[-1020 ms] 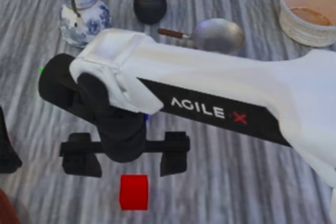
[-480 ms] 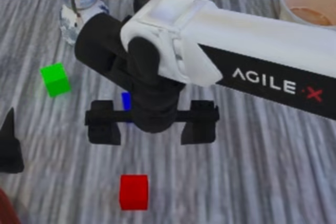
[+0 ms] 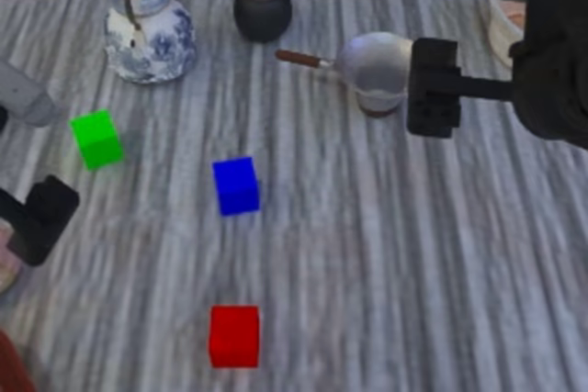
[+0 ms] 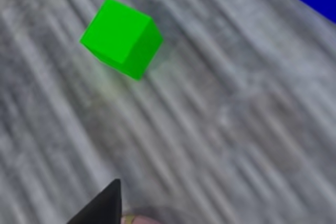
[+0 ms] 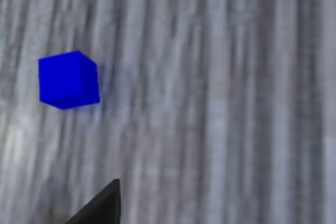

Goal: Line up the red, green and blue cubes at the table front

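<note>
Left of the blue cube, your green cube looks light, rigid: pinch opposite flat faces. Left gripper grip unreadable; right gripper spread wide, empty.

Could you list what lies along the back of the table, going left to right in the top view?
Teapot → dark round pot → pan → right claw.
</note>
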Available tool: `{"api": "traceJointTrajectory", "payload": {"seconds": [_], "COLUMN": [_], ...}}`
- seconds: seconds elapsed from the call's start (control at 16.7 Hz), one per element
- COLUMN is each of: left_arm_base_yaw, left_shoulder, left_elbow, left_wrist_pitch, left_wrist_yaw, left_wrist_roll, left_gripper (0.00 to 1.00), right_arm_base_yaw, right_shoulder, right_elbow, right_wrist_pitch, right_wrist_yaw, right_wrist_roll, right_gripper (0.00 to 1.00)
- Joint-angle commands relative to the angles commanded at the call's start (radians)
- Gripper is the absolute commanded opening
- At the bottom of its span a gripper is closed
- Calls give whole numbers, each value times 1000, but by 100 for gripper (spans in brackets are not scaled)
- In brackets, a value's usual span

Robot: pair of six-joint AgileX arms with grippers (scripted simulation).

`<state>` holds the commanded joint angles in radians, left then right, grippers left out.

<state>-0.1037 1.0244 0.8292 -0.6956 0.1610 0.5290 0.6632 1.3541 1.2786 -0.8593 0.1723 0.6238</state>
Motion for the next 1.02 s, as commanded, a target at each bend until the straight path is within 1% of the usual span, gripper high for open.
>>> {"api": "traceJointTrajectory", "payload": {"seconds": [0.18, 0.3, 0.42, 0.72, 0.9, 1.02], "left_arm_base_yaw": [-18, -24, -27, -14, 0, 9], "left_shoulder": [344, 546, 723, 1080, 1225, 1284], "left_elbow": [263, 432, 593, 952, 1118, 1198], "left_wrist_pitch": [-191, -302, -396, -550, -591, -605], "left_wrist_yaw": [12, 9, -3, -64, -108, -133], "left_wrist_roll": [146, 233, 309, 449, 498, 518], "left_gripper": [100, 100, 100, 100, 100, 100], "right_arm_base_yaw": [-142, -234, -323, -507, -587, -623], "right_shoulder": [-331, -533, -716, -1066, -1229, -1300], "right_elbow": [-279, -462, -642, -1004, -1158, -1225], "right_wrist_pitch": [159, 264, 372, 622, 747, 808], "right_wrist_yaw": [7, 1, -14, -78, -124, -149], "right_wrist_roll": [-141, -231, -317, -493, -567, -599], "right_gripper": [100, 100, 100, 100, 100, 100]}}
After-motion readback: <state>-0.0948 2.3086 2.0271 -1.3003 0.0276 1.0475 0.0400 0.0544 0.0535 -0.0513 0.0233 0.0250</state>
